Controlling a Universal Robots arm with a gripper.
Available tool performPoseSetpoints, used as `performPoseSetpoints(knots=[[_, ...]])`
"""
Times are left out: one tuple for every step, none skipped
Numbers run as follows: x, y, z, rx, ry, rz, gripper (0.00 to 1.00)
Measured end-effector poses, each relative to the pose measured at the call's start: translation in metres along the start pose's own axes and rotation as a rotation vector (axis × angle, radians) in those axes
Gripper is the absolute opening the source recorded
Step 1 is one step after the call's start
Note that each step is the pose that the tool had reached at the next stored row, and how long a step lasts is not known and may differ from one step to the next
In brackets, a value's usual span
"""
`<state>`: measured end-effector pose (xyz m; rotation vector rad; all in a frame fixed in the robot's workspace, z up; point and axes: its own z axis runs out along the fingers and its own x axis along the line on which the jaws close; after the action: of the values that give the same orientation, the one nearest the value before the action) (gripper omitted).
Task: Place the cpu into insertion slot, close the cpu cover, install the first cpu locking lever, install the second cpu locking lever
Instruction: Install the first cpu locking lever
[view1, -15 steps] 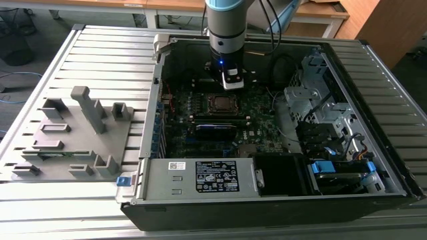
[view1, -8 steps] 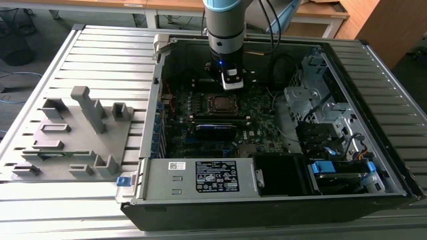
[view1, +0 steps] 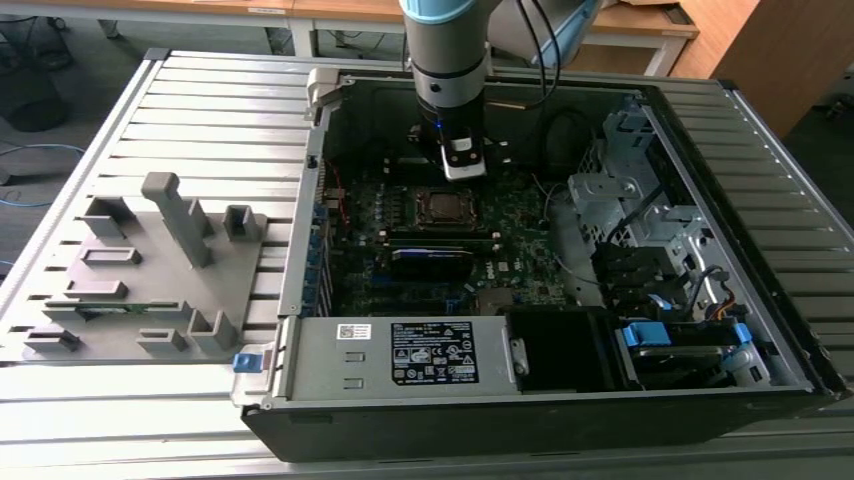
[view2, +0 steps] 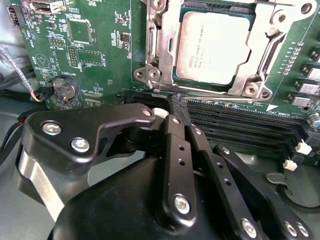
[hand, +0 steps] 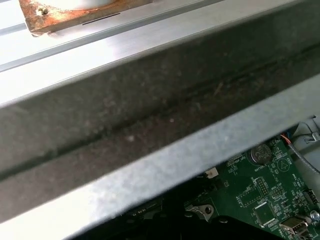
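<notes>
Hovering low inside an open computer case (view1: 747, 100), the robot's hand (view2: 180, 112) has its black fingers (view2: 172, 150) drawn narrow together with nothing between them. In the second wrist view the tips sit just over the long black memory slots (view2: 240, 120), beside the processor socket.

The cpu (view2: 212, 47) lies flat in the insertion slot (view1: 419, 207), grey metal top facing up. The cpu cover (view2: 162, 55), a silvery frame, lies down around the chip's edges. Whether either locking lever is latched cannot be told.

Risk, as a judgement: the hand is very close to the motherboard (view2: 100, 45). A slightly misplaced descent could drive the fingertips into the memory slots or scrape the board. A push landing on the cover rather than on a thin lever could slip off.

The case also holds a power supply (view1: 400, 355) with a white-and-black label. The case rests on a slatted metal bench (view1: 200, 110), beside a grey moulded fixture (view1: 147, 280).
</notes>
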<state>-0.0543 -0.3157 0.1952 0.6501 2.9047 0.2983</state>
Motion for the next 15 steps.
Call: performPoseSetpoints(knots=[[0.0001, 0.0000, 0.0000, -0.0002, -0.0003, 0.000, 0.11], [0.0001, 0.0000, 0.0000, -0.0003, -0.0003, 0.000, 0.11], [0.0001, -0.0001, 0.0000, -0.0002, -0.0004, 0.000, 0.11], [0.0001, -0.0001, 0.0000, -0.0003, -0.0004, 0.000, 0.11], [0.0002, -0.0002, 0.0001, -0.0004, -0.0007, 0.000, 0.11], [0.0002, -0.0003, 0.0003, -0.0010, -0.0020, 0.000, 0.11], [0.0002, -0.0005, 0.0005, -0.0018, -0.0037, -0.001, 0.11], [0.0003, -0.0006, 0.0008, -0.0028, -0.0053, -0.001, 0.11], [0.0004, -0.0007, 0.0009, -0.0035, -0.0064, -0.001, 0.11], [0.0004, -0.0007, 0.0010, -0.0037, -0.0070, -0.001, 0.11], [0.0004, -0.0007, 0.0011, -0.0041, -0.0077, -0.001, 0.11], [0.0004, -0.0008, 0.0011, -0.0043, -0.0083, -0.001, 0.11], [0.0005, -0.0008, 0.0011, -0.0047, -0.0088, -0.002, 0.11], [0.0005, -0.0008, 0.0011, -0.0052, -0.0100, -0.002, 0.11], [0.0005, -0.0008, 0.0011, -0.0060, -0.0116, -0.002, 0.11]])
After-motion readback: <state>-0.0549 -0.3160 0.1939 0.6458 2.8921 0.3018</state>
